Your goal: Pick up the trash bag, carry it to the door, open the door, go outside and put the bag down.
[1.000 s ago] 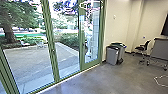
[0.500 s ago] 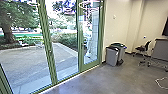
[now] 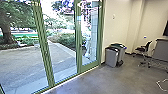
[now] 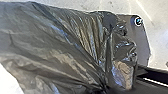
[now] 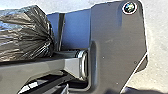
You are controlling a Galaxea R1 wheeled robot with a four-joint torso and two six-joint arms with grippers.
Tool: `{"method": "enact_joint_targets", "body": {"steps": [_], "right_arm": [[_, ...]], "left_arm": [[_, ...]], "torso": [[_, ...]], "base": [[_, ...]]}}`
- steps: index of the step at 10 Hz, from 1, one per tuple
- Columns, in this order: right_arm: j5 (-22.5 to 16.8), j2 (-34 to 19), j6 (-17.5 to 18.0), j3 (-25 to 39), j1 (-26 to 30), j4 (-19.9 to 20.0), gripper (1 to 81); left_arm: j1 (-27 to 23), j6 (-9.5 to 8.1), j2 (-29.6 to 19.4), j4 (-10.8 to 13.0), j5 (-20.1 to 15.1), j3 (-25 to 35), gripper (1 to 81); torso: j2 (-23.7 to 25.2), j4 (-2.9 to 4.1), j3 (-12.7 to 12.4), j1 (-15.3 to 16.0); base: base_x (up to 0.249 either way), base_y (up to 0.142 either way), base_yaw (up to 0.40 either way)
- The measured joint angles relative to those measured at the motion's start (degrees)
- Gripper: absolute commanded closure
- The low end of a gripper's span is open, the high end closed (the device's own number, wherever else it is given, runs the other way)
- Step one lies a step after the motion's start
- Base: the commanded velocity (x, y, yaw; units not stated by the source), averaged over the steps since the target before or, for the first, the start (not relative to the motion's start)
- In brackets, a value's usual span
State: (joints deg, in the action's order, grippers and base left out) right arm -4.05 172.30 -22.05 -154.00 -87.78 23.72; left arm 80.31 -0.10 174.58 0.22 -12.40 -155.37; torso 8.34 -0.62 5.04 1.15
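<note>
Black, the trash bag (image 4: 57, 50) is seen beside the dark plate (image 5: 115, 37), judged nearer the left tool than the right tool (openness and hold cannot be told); the door (image 3: 90, 66) is faced.

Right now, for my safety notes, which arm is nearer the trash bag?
Left, probably: the trash bag looms large close by the left wrist; from the right wrist it looks smaller, farther off.
</note>
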Motion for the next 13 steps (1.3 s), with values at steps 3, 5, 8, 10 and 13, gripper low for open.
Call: {"method": "enact_joint_targets", "body": {"steps": [3,5,8,10,13], "right_arm": [[0.0,0.0,0.0,-0.2,0.0,0.0,1.0],[0.0,0.0,0.0,-0.2,0.0,0.0,1.0],[0.0,0.0,0.0,-0.2,0.0,0.0,1.0],[0.0,0.0,0.0,-0.2,0.0,0.0,1.0],[0.0,0.0,0.0,-0.2,0.0,0.0,1.0]], "left_arm": [[0.0,0.0,0.0,0.0,0.0,0.0,81.1],[0.0,0.0,0.0,0.0,0.0,0.0,81.1],[0.0,0.0,0.0,0.0,0.0,0.0,81.1],[0.0,0.0,0.0,0.0,0.0,0.0,81.1],[0.0,0.0,0.0,0.0,0.0,0.0,81.1]], "torso": [[0.0,0.0,0.0,0.0],[0.0,0.0,0.0,0.0],[0.0,0.0,0.0,0.0],[0.0,0.0,0.0,0.0],[0.0,0.0,0.0,0.0]], "base": [[0.16,-0.102,0.0],[0.16,-0.101,0.0],[0.16,-0.099,0.0],[0.16,-0.096,0.0],[0.16,-0.094,0.0]]}}
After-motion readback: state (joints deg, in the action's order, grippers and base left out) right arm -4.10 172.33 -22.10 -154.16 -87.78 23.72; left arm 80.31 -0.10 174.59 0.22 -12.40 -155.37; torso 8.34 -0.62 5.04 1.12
